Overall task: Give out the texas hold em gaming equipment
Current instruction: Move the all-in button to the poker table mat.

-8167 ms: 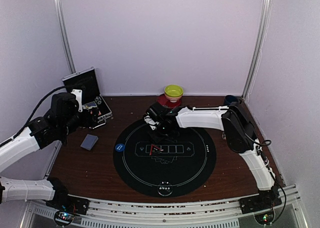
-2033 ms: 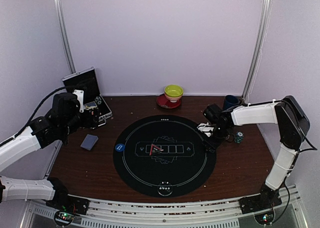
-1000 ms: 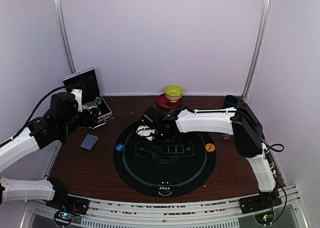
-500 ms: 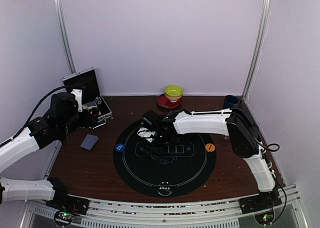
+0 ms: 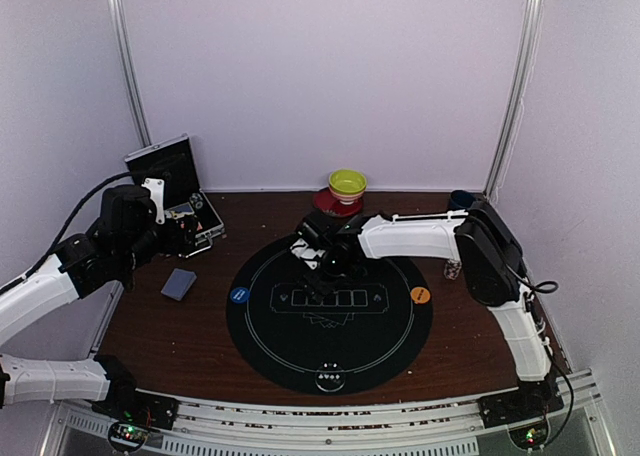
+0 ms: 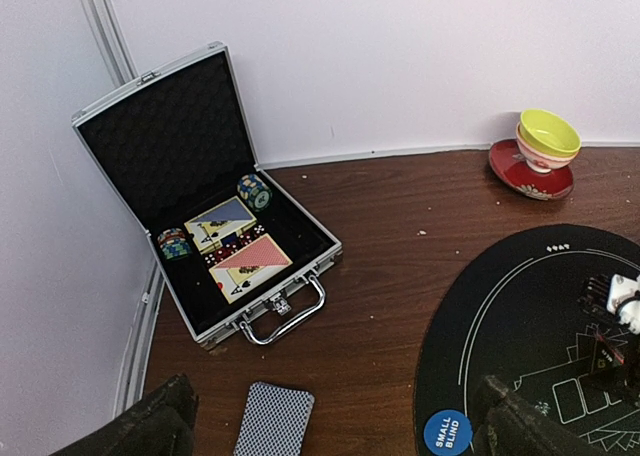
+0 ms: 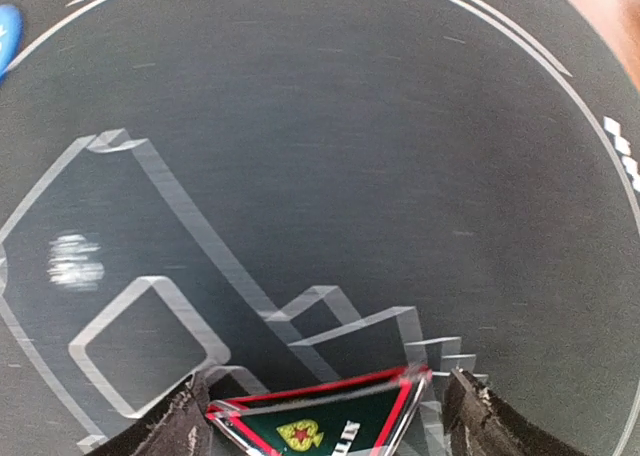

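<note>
Over black mat (image 5: 300, 348) | right hand (image 7: 322, 408) clamped on green triangle (image 7: 345, 424) | left hand (image 6: 335, 421) apart

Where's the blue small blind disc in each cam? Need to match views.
Top external: blue small blind disc sits at the left edge of the black round mat.
Left wrist: the disc is at the bottom, right of centre, just inside the mat's edge.
Right wrist: only a blue sliver at the top-left edge, probably the disc.
Shared landmark: the mat with its white outlines, in all three views.
</note>
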Controlling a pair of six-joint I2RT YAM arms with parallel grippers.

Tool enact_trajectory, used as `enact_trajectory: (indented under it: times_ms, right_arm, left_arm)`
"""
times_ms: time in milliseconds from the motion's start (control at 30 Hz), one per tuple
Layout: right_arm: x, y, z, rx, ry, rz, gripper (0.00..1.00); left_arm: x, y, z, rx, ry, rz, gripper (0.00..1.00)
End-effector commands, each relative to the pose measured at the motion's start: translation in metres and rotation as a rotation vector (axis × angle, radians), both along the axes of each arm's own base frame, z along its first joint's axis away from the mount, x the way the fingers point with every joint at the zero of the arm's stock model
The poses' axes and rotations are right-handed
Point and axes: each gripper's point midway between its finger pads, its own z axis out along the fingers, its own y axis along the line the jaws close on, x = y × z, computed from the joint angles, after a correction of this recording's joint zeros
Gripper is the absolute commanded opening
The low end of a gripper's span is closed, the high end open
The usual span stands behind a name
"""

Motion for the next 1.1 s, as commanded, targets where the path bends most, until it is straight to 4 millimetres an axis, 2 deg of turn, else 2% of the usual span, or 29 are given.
enact_trajectory:
  times_ms: [0,133,267,367,467,533,600,833,967,1067]
  right_arm:
    - [0.031,-0.065,-0.017,-0.132,-0.005,-0.110,0.80]
    - [0.046,-0.094,-0.019,-0.147,0.020,-0.146,0.78]
    - [0.050,-0.113,-0.011,-0.159,0.018,-0.141,0.81]
    - [0.048,-0.111,0.008,-0.122,0.013,-0.097,0.87]
    - [0.038,-0.098,0.029,-0.049,0.034,-0.037,0.94]
    - [0.029,-0.093,0.036,-0.038,0.046,0.005,0.96]
    - [0.020,-0.093,0.036,-0.059,0.052,0.050,1.00]
    - [-0.008,-0.104,0.031,-0.112,0.063,0.147,1.00]
    - [-0.009,-0.116,0.024,-0.178,0.036,0.147,1.00]
    - [0.000,-0.124,0.020,-0.216,-0.007,0.103,1.00]
  left_arm:
    - [0.002,0.002,0.008,-0.008,-0.032,0.006,0.98]
    - [0.003,0.002,0.008,-0.007,-0.032,0.008,0.98]
    - [0.003,0.001,0.007,-0.007,-0.030,0.005,0.98]
    - [0.003,0.001,0.009,-0.008,-0.032,0.004,0.98]
    - [0.002,0.001,0.009,-0.011,-0.034,0.005,0.98]
    - [0.002,0.002,0.009,-0.010,-0.034,0.006,0.98]
    - [0.002,0.002,0.009,-0.010,-0.033,0.005,0.98]
    - [0.002,0.001,0.009,-0.013,-0.035,0.001,0.98]
    - [0.002,0.001,0.010,-0.014,-0.037,0.003,0.98]
    - [0.002,0.001,0.009,-0.012,-0.035,0.003,0.98]
